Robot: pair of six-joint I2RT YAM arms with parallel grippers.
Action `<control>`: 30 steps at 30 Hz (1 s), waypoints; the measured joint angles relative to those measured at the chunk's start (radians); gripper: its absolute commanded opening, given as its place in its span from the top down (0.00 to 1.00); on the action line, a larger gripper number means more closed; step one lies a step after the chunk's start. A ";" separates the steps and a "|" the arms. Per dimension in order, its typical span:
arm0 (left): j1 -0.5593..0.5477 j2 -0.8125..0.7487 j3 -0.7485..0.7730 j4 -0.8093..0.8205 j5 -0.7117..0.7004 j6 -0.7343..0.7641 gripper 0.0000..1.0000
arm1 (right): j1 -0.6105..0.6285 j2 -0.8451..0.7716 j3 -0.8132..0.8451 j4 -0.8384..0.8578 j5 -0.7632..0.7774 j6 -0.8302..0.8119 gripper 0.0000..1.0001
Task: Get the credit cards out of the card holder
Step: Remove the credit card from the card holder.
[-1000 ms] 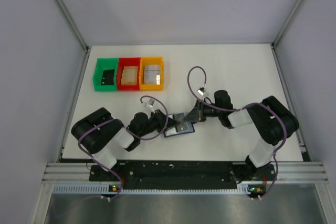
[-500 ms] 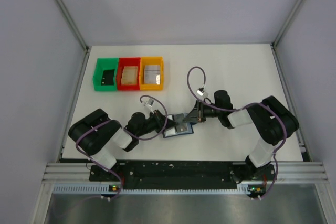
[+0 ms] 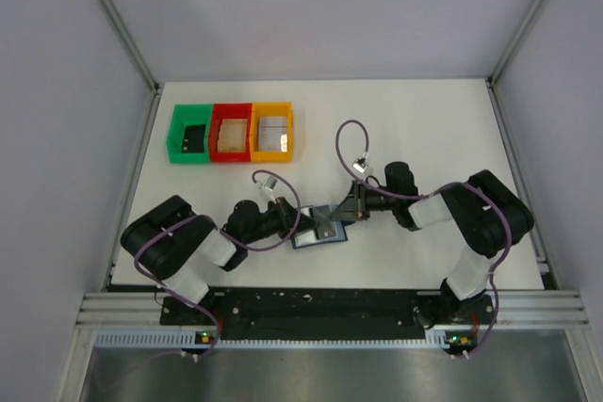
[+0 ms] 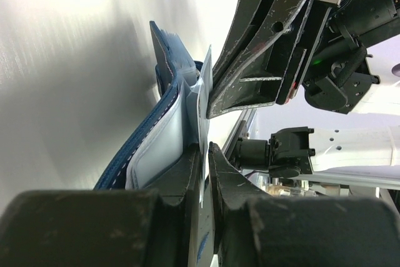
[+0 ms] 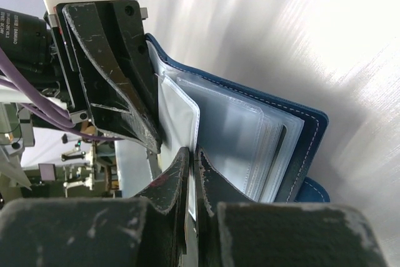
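Far left on the white table (image 3: 424, 129): green bin (image 3: 188, 135), red bin (image 3: 231, 132) and orange bin (image 3: 271, 131), side by side in a row, well apart from the work.

Near left: left arm (image 3: 179, 247), reaching right across the near part of the table. At its end, left gripper (image 4: 205, 151), nearly closed, with only a sliver of gap between the fingers. Pinched in that gap: the thin pale edge of a clear inner sleeve, standing up out of the holder.

Near the middle of the table, between the two grippers: dark blue card holder (image 3: 318, 234), lying open, outer cover on the surface, pale grey-blue sleeves fanned upward.

Just right of it: right gripper (image 5: 192, 153), closed tight, clamped on the edge of one clear inner sleeve of the card holder. Tips of the two grippers almost touching over the holder.

Near right: right arm (image 3: 476, 218), bent back toward the middle.
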 measured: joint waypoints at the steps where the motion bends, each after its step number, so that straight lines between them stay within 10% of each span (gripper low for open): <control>1: 0.002 0.000 0.000 0.000 0.005 0.001 0.86 | -0.002 0.004 0.000 0.004 -0.005 0.001 1.00; 30: 0.079 -0.066 -0.023 0.027 0.094 0.010 1.00 | -0.058 0.019 -0.001 -0.025 0.015 -0.031 1.00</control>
